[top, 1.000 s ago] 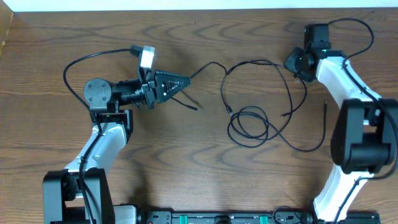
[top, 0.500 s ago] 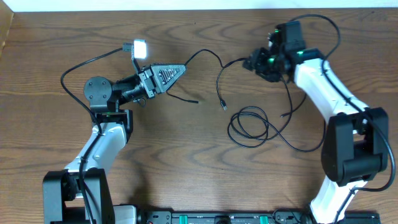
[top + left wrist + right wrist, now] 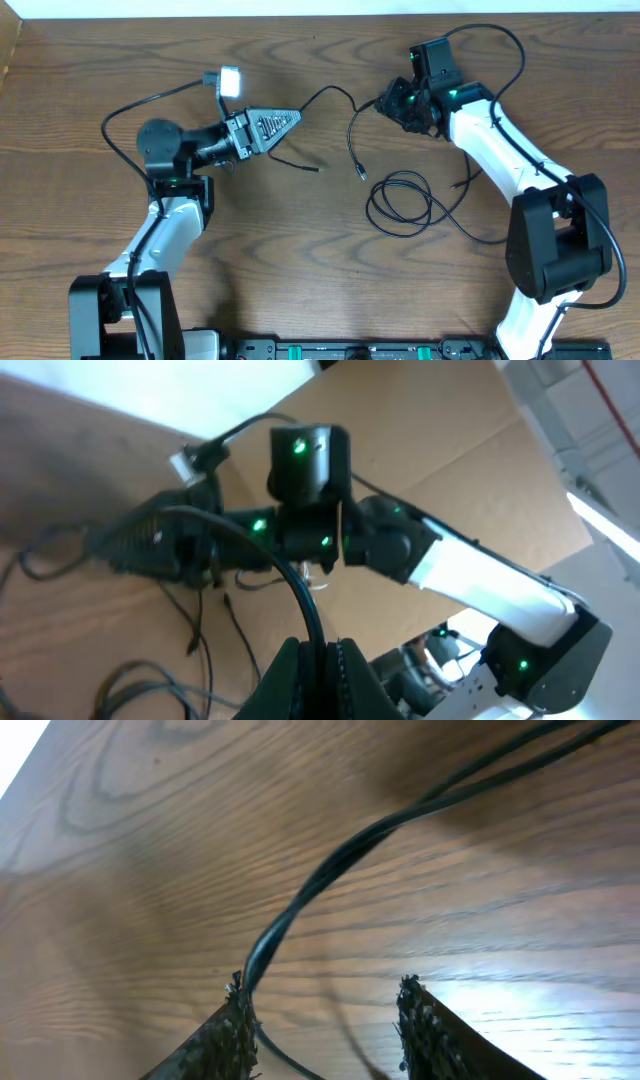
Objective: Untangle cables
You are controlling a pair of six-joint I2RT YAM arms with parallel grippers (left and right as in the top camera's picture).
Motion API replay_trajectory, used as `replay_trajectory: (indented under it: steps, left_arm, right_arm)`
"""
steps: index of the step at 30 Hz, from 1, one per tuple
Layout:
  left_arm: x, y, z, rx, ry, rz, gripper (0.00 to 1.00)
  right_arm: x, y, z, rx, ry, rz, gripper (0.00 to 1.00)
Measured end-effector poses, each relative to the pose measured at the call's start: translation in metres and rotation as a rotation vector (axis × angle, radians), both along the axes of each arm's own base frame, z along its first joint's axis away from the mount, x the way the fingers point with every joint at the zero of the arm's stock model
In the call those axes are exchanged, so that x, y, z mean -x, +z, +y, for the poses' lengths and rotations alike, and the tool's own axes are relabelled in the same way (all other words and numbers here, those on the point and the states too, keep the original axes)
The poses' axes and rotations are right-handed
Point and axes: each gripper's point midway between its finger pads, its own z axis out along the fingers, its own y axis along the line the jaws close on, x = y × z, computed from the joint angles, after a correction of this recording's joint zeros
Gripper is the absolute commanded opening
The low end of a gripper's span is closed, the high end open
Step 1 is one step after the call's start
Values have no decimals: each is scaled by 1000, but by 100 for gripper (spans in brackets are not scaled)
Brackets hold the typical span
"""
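In the right wrist view the right gripper (image 3: 322,992) shows only the tips of its fingers (image 3: 228,1040); the lower edge cuts off the rest. Two black cables (image 3: 330,870) pass the left-hand tip and leave the picture at the upper right, so their ends are hidden. Whether they touch that tip cannot be told.

In the left wrist view the left gripper (image 3: 322,652) is cut by the lower edge. The cable coil (image 3: 130,685) is blurred and only partly inside.

From overhead the plug (image 3: 361,175) is too small to tell its kind. The left arm (image 3: 160,240) and right arm (image 3: 560,240) are cut at the lower edge.
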Motion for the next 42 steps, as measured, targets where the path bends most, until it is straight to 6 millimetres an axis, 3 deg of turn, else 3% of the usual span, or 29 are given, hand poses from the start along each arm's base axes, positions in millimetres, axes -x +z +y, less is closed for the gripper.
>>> replay_trajectory:
  steps: [5,11,21,25,30,38,42]
  left_arm:
    - [11,-27,-28,-30,-81,124,7]
    - [46,-56,-75,-92,-236,211,7]
    - [94,-122,-103,-281,-313,390,7]
    - [102,-149,-99,-387,-275,444,7]
    - [104,-164,-96,-467,-245,435,7]
    - [107,-171,-103,-523,-238,395,8]
    - [111,-173,-107,-537,-250,388,8]
  right_arm:
    - [2,5,-18,48,10,-8,52]
    - [5,28,-39,74,-3,-34,53]
    - [11,26,-40,106,45,-34,50]
    - [6,30,-32,102,63,-69,49]
    - [7,28,-2,90,125,-100,49]
    - [16,-7,42,114,212,-79,48]
    - [14,-29,52,130,240,-75,47]
